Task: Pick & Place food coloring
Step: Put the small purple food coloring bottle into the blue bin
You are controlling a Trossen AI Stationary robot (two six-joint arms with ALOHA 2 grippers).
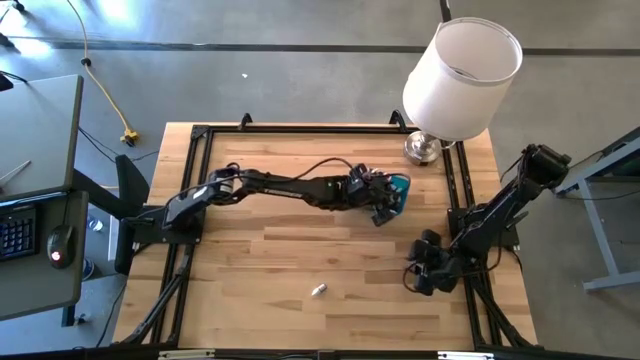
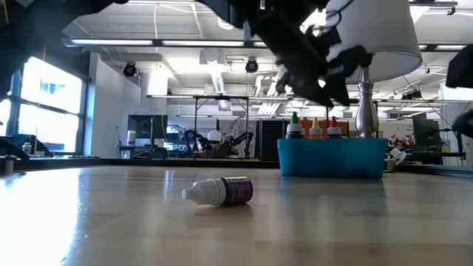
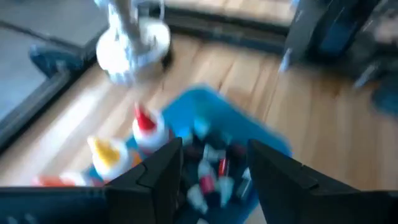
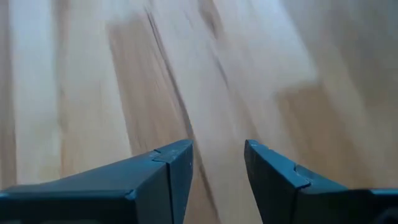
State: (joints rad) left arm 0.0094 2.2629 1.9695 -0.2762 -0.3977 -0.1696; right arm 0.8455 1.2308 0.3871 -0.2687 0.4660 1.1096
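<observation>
Food coloring bottles [image 3: 205,168] fill the teal bin [image 1: 399,186] beneath the left gripper [image 3: 214,165], jaws apart, empty.

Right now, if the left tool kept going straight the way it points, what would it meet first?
Probably the bottles heaped inside the teal bin: the left tool, open, points down into it. Depth is unclear.

Food coloring bottles [image 3: 208,168] heaped in bin (caps mixed), one whitish bottle [image 2: 219,191] lying on table
</observation>
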